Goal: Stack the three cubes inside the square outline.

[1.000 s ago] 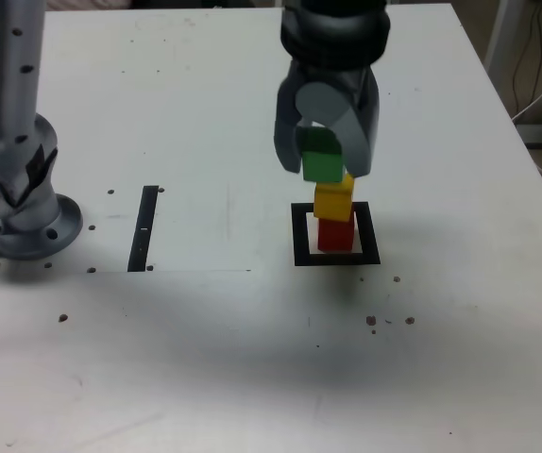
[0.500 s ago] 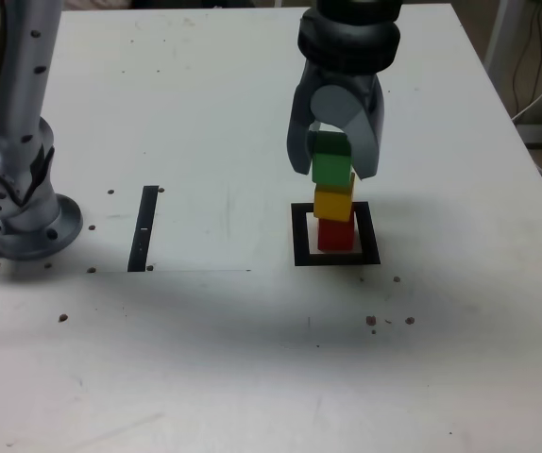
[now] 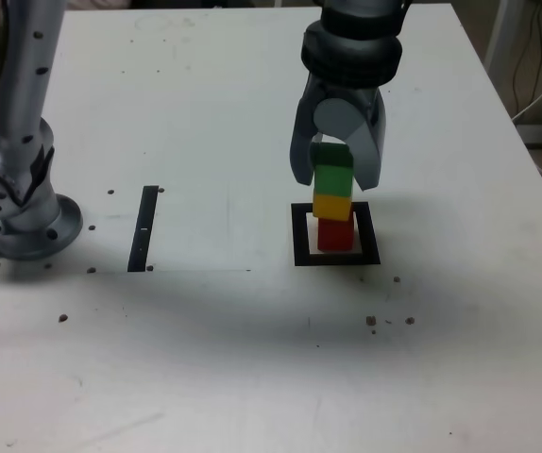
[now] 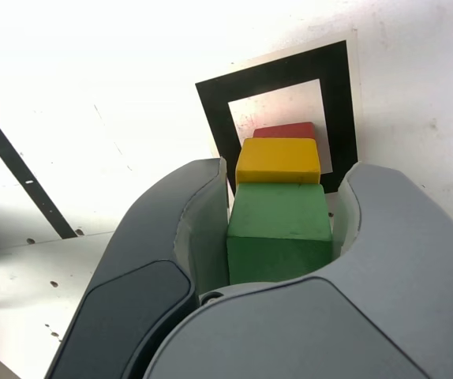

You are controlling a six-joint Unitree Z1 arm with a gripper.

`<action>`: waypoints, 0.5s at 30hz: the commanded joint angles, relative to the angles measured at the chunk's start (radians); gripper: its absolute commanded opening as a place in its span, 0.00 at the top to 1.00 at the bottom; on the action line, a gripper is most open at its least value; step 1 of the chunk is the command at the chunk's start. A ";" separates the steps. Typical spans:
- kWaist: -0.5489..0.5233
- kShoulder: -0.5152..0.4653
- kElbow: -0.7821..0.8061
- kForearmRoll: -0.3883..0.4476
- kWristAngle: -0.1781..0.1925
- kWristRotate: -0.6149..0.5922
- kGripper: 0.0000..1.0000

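Right of centre in the exterior view, the gripper is loosening around the green cube, which sits on or just above the yellow cube, itself on the red cube inside the square outline on the desk. To finish well, I would seat the green cube flat, then spread the jaws evenly and rise straight, without nudging. The stack's long axis is upright, though the wrist view shows green slightly offset from yellow.

Exterior view: high, facing down across the table. Wrist view: close, looking down. Shared: cube stack and square outline.
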 commanded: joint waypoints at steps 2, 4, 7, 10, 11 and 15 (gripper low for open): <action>0.004 0.000 0.009 -0.002 -0.001 0.012 0.54; 0.004 0.000 0.009 -0.001 -0.005 0.017 0.43; 0.004 -0.004 0.008 0.001 -0.011 0.023 0.25; 0.004 -0.013 0.006 0.004 -0.016 0.025 0.09; 0.003 -0.017 0.006 0.006 -0.017 0.025 0.05; -0.009 -0.032 0.007 0.007 -0.021 0.023 0.01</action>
